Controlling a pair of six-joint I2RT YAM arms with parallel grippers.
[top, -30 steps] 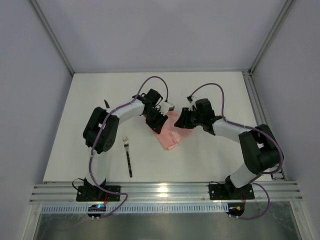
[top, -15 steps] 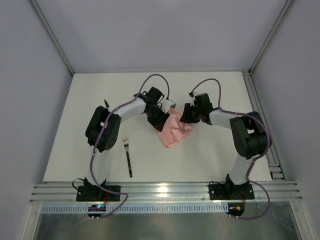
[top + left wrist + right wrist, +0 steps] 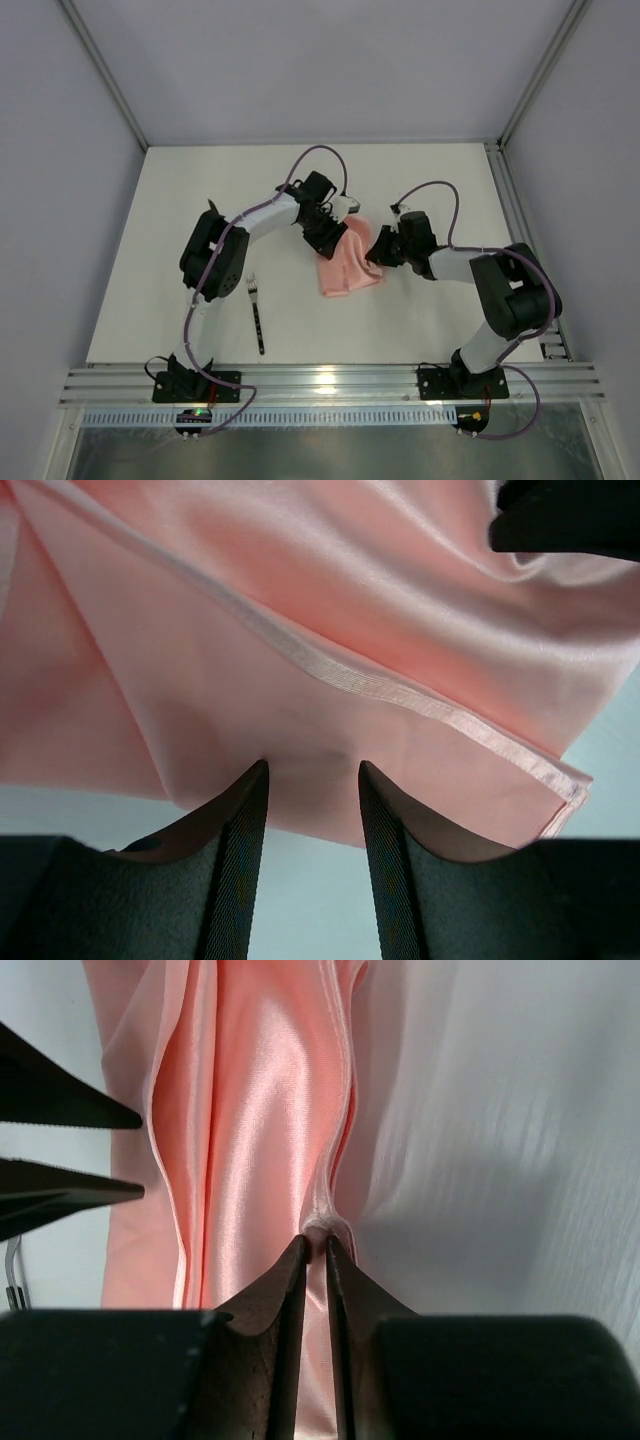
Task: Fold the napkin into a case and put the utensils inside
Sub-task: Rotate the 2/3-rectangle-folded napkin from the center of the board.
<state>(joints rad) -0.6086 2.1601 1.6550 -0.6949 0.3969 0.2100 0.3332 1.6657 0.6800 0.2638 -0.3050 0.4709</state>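
Observation:
The pale-pink napkin (image 3: 345, 268) lies crumpled and partly folded mid-table between the two grippers. My left gripper (image 3: 337, 228) is at its far left edge, open. In the left wrist view its fingertips (image 3: 250, 780) touch the napkin (image 3: 350, 600) with the fabric showing between them. At the right edge, my right gripper (image 3: 376, 252) is shut on a raised fold. In the right wrist view the right gripper (image 3: 315, 1242) pinches a ridge of the napkin (image 3: 250, 1110). The fork (image 3: 257, 312) lies on the table left of the napkin, tines pointing away.
The white table (image 3: 440, 320) is walled by grey panels and metal posts. A rail (image 3: 330, 382) runs along the near edge by both arm bases. The left arm's elbow (image 3: 208, 255) stands close above the fork.
My right gripper has moved nearer along the napkin's right edge and closed on a fold. The napkin has bunched narrower and shifted. The left gripper has edged right.

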